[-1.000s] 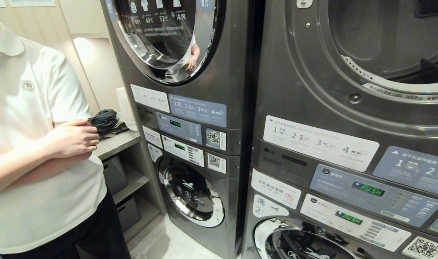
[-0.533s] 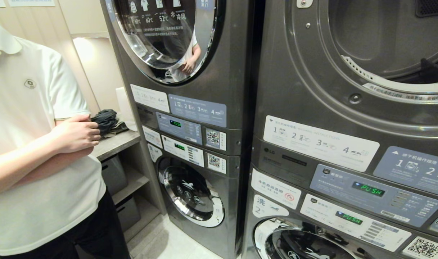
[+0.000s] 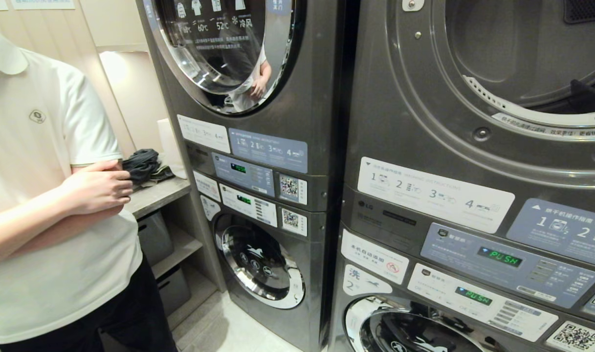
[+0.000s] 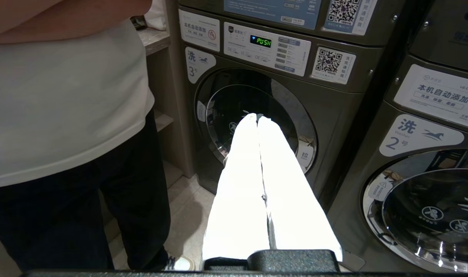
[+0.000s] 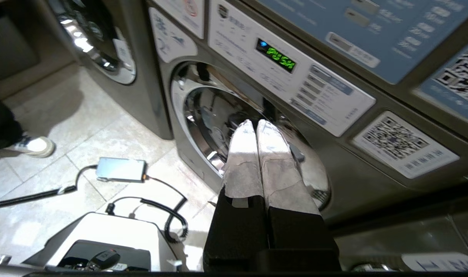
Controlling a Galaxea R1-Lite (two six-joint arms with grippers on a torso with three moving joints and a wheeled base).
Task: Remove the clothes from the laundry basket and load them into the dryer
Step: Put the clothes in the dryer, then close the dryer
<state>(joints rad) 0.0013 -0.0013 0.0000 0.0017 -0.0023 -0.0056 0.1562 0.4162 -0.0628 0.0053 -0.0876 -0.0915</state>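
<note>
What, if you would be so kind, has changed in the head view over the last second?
Very little. The person on the left swayed slightly, and the hand on the folded arm shifted a touch. The stacked machines, their lit displays and the dark cloth on the shelf stayed put. No claw shows there.

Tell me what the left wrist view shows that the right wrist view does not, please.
Only the left wrist view shows the shut left gripper, the person's white shirt and washer number 3. Only the right wrist view shows the shut right gripper, empty, and a small grey box with cables on the floor tiles. Both show washer number 2 with its glass door closed, a green PUSH display and QR stickers. Neither shows the laundry basket.
</note>
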